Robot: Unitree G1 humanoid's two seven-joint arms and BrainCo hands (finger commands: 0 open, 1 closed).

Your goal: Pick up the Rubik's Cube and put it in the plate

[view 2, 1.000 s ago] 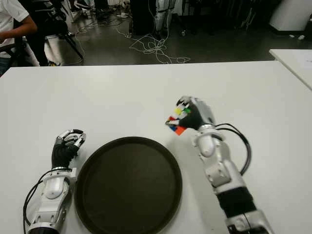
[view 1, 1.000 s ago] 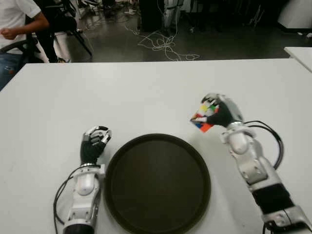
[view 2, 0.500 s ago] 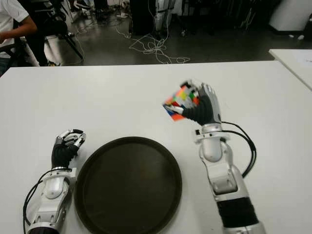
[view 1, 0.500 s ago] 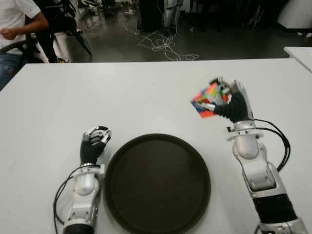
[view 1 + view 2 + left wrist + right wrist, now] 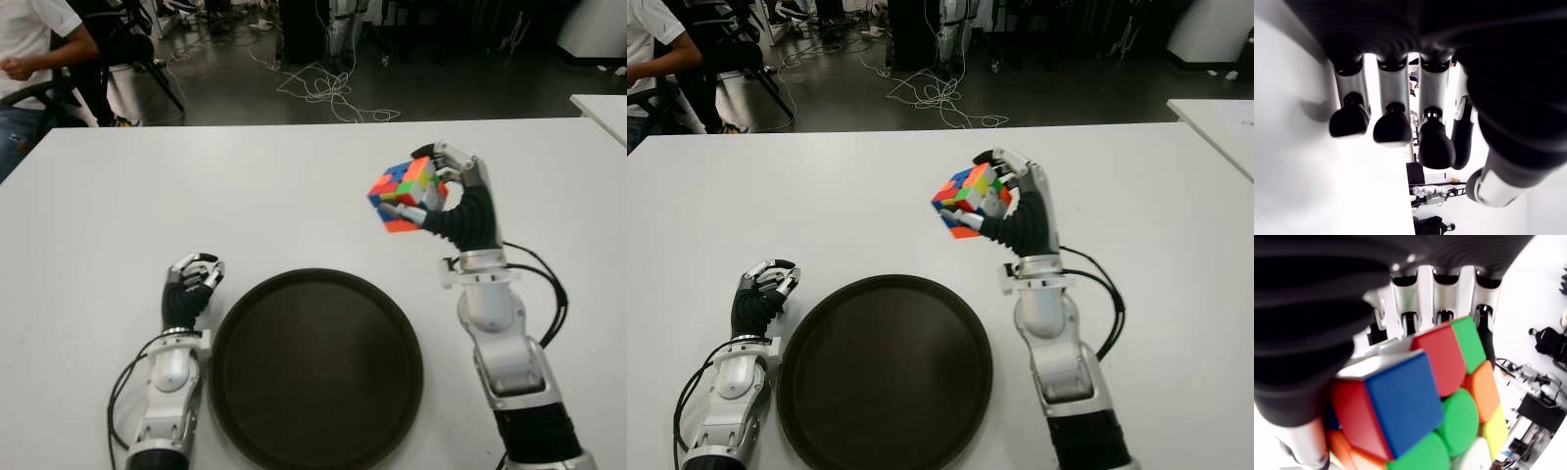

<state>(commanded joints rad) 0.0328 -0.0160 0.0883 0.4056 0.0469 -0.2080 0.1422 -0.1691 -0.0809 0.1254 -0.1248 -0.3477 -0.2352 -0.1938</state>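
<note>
Right hand fingers curled around Rubik's Cube, thumb opposing; cube held in air above table, beyond plate's far right rim. Cube likely light, rigid, smooth-faced; could slip or twist, so grip across opposite flat faces suits best. Plate dark, round, empty, near front edge, between both arms. Left hand just left of plate, fingers curled, holding nothing. Path down to plate looks unobstructed. Person seated far left beyond table; cables on floor.
</note>
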